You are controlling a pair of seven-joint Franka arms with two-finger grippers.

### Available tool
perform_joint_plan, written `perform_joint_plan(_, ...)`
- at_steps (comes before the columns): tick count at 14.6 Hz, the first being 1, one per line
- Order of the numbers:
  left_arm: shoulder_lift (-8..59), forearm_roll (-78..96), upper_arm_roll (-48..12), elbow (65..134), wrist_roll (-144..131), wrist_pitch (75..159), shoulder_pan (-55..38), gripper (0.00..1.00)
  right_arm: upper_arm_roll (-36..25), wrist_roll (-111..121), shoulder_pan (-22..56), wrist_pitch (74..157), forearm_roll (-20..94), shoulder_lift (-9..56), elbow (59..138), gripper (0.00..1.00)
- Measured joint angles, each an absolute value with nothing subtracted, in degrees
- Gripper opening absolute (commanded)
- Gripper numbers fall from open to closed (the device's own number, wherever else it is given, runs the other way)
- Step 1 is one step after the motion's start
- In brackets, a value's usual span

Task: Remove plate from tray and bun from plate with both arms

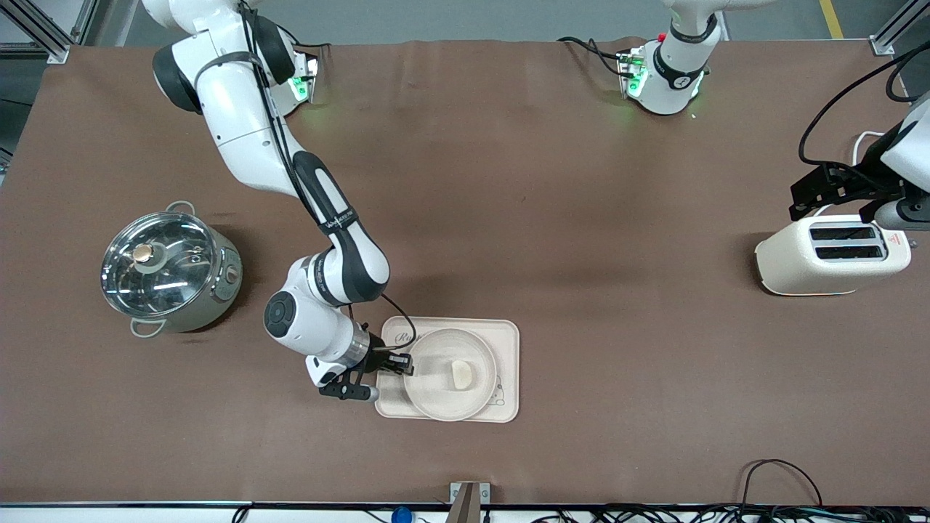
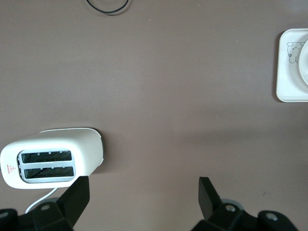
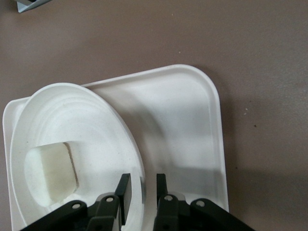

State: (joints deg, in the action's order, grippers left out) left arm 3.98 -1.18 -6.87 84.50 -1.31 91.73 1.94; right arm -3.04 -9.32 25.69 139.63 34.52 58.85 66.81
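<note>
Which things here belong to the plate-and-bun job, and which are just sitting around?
In the job:
- plate, on the tray
- bun, on the plate
- right gripper, straddling the plate's rim
- left gripper, open, waiting above the toaster
- tray

Just lying about:
- toaster
- lidded pot

plate [image 2: 304, 61] cut by frame edge, tray [image 2: 288, 72] partly cropped
</note>
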Motion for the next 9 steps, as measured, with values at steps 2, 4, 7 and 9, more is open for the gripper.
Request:
perform_joint_plan(2,3.98,-1.18,-6.87,84.5,-1.31,91.69,1.94,1.0,-3.02,-9.32,25.68,139.63,34.52,58.89,66.8,0.17)
perform_joint_plan(4,3.98,-1.18,-6.87,84.5,-1.31,91.67,1.94,1.0,-2.99,-9.32,25.69,139.63,34.52,58.93,66.8,0.15)
perform_joint_plan(7,3.98,-1.18,-6.87,84.5,-1.31,91.65,1.94,1.0,-2.93,-9.32,25.69,139.6,34.52,59.04,66.8,0.1)
perform_joint_plan(9,3.98,-1.18,-6.87,84.5,-1.31,91.65,1.94,1.0,-2.93,-9.32,25.64,139.59,34.52,59.17,66.8,0.05)
